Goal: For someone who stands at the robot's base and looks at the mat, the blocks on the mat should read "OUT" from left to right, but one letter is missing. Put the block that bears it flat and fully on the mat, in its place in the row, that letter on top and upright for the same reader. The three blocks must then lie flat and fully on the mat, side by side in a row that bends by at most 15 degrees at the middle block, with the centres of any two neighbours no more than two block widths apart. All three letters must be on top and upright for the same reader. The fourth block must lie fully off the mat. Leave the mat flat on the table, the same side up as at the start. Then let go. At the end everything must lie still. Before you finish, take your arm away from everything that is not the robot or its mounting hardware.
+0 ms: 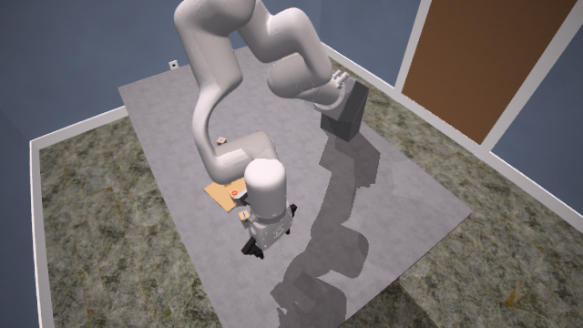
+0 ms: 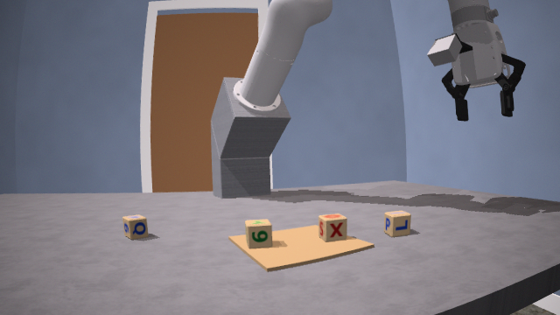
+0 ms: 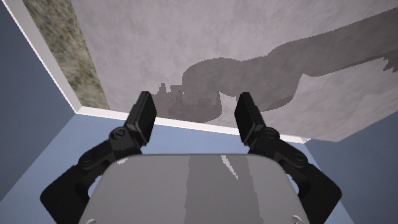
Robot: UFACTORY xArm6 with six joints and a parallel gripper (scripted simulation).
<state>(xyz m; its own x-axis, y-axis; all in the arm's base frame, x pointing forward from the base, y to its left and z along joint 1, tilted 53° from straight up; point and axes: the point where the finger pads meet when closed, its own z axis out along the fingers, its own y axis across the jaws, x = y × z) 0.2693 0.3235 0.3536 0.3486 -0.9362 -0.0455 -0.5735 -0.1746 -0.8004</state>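
A tan mat [image 2: 302,247] lies on the grey table. Two blocks stand on it: one with a red mark on top and a red X on its side [image 2: 332,227], and one with a green mark on top and a green 9 on its side [image 2: 258,234]. A block with blue letters [image 2: 397,223] lies just off the mat's right edge. Another blue-lettered block showing a Q [image 2: 135,227] lies far to the left. In the top view the red-topped block [image 1: 235,192] shows a ring like an O. My gripper [image 2: 483,113] is open and empty, high above the table, to the right of all the blocks.
The robot's grey base pedestal [image 2: 247,140] stands behind the mat. The wrist view shows the table's edge [image 3: 200,124] and the arm's shadow beneath the open fingers. The arm hides part of the mat in the top view [image 1: 220,193].
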